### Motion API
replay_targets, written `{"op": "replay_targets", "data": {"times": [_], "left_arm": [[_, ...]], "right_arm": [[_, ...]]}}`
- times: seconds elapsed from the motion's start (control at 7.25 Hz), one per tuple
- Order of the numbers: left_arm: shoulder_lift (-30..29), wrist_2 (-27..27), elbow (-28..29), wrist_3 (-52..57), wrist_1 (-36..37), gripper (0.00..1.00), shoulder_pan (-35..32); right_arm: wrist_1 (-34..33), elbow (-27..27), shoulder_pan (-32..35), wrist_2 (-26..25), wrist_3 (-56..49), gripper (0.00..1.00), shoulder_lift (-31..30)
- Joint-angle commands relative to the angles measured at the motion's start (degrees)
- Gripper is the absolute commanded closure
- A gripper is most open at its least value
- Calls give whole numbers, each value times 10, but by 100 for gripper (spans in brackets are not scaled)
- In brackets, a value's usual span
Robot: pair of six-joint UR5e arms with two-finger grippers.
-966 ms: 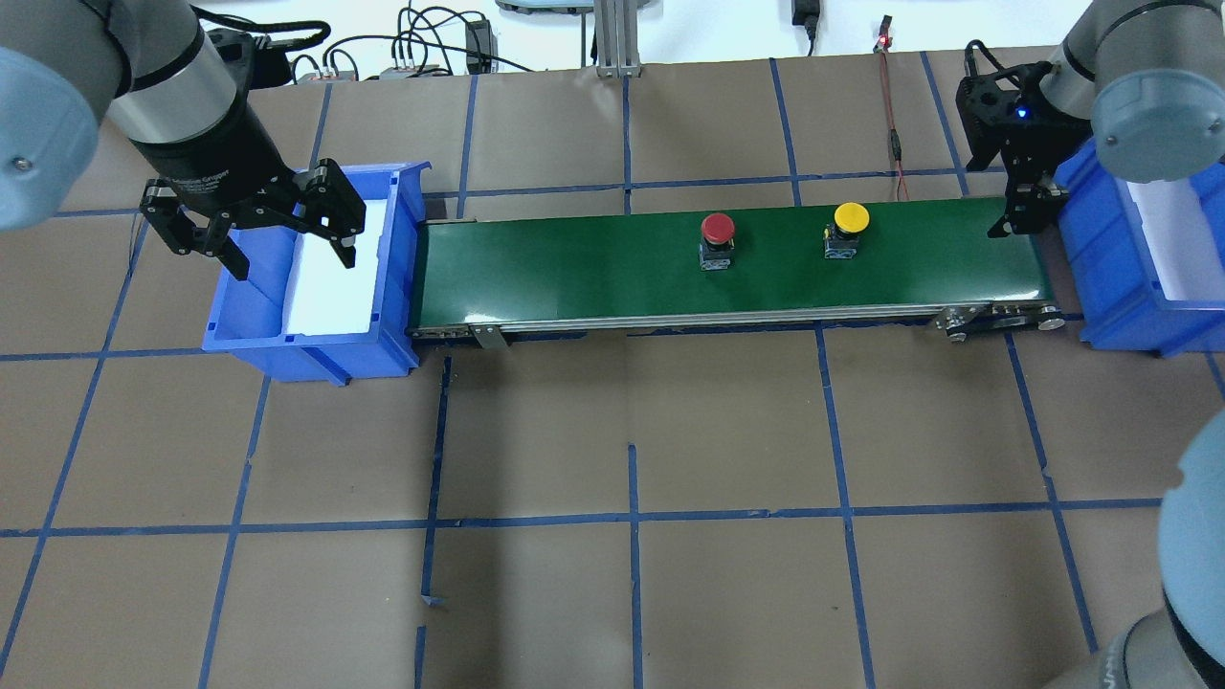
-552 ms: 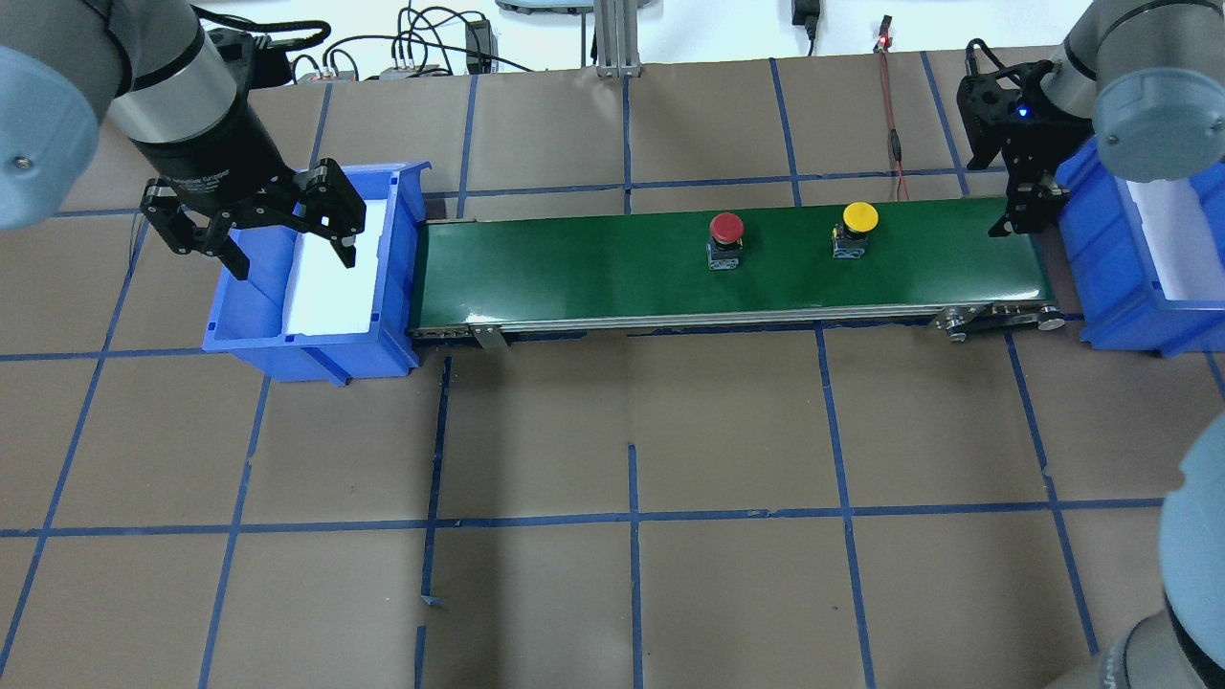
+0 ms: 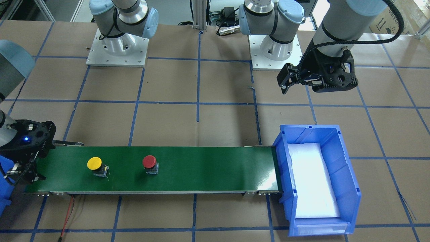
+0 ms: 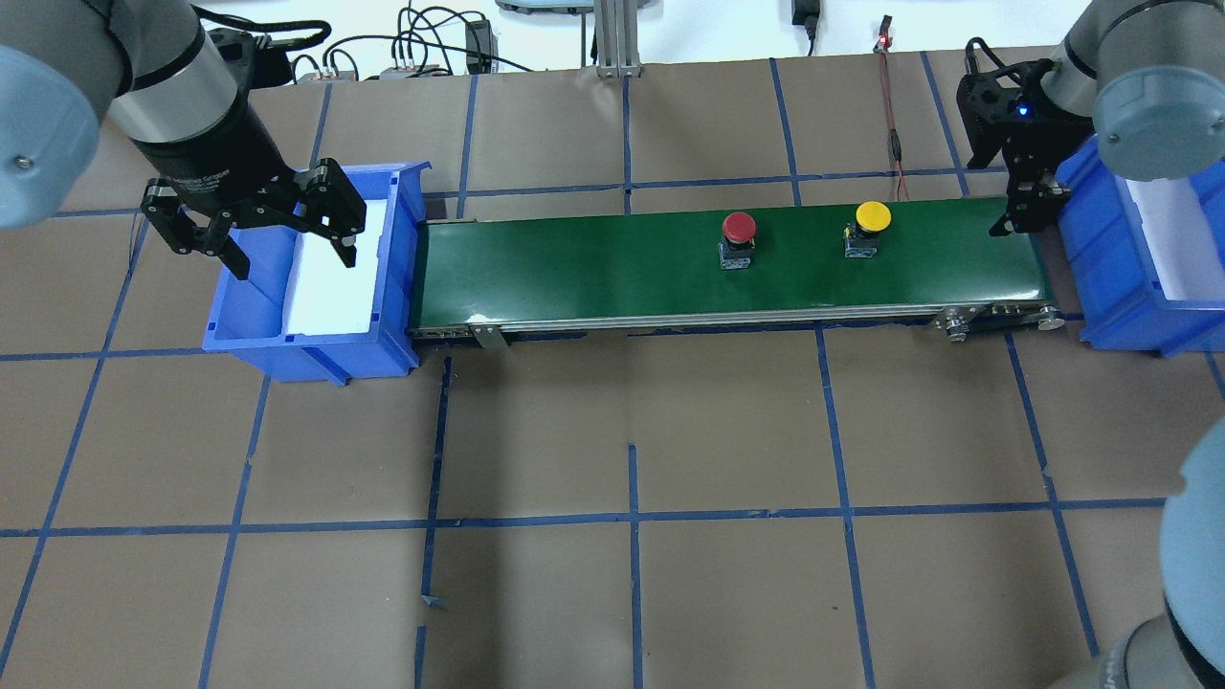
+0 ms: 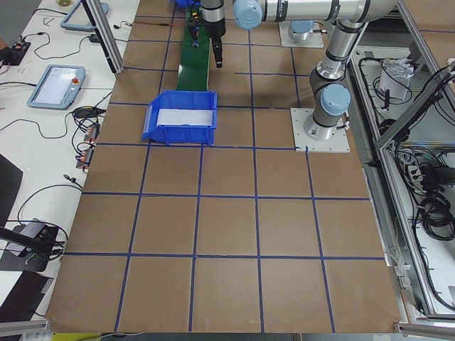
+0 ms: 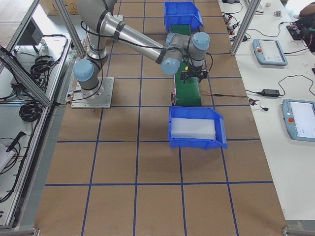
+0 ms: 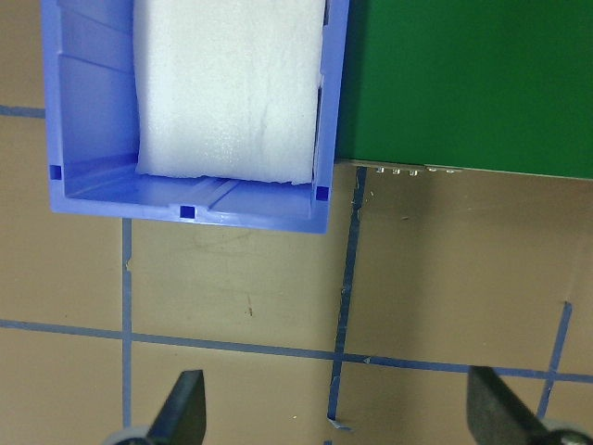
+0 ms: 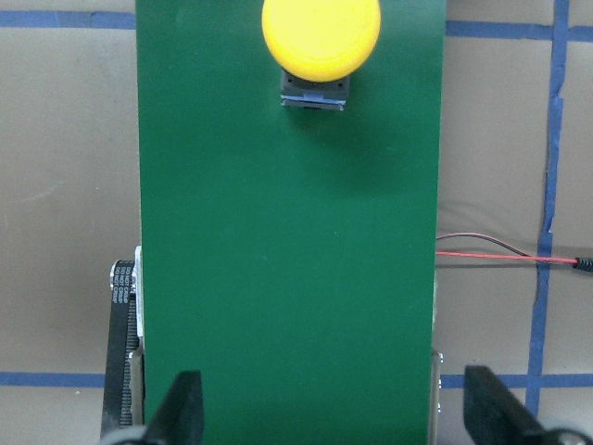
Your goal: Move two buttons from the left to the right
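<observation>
The red button (image 4: 738, 227) and the yellow button (image 4: 873, 216) stand upright on the green conveyor belt (image 4: 593, 263), with the yellow one nearer the right end. My left gripper (image 4: 287, 251) hangs open and empty above the left blue bin (image 4: 407, 239), which is lined with white foam. My right gripper (image 4: 1022, 215) is open and empty over the belt's right end, next to the right blue bin (image 4: 1101, 287). In the right wrist view the yellow button (image 8: 321, 32) is ahead of the open fingers (image 8: 182, 408). The left wrist view shows the bin (image 7: 185, 211) and open fingers (image 7: 185, 413).
A red cable (image 4: 895, 115) lies on the table behind the belt's right part. An aluminium post (image 4: 612, 38) and loose cables stand at the far edge. The brown paper table has blue tape lines.
Both buttons have moved to the right along the belt, toward my right gripper. Neither arm has moved.
</observation>
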Motion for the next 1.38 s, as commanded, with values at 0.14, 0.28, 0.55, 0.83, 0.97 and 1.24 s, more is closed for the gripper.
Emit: {"op": "replay_targets", "data": {"times": [0.14, 0.28, 0.55, 0.83, 0.97, 1.24], "left_arm": [[0, 0, -1, 0, 0, 0, 0], [-1, 0, 0, 0, 0, 0, 0], [-1, 0, 0, 0, 0, 0, 0], [0, 0, 0, 0, 0, 0, 0], [-1, 0, 0, 0, 0, 0, 0], [-1, 0, 0, 0, 0, 0, 0]], "right_arm": [[-4, 1, -2, 0, 0, 1, 4], [-6, 1, -3, 0, 0, 1, 6], [-10, 1, -3, 2, -2, 1, 28], [-11, 0, -3, 1, -3, 1, 28], [-11, 0, -3, 1, -3, 1, 27], [-11, 1, -3, 1, -5, 1, 28]]}}
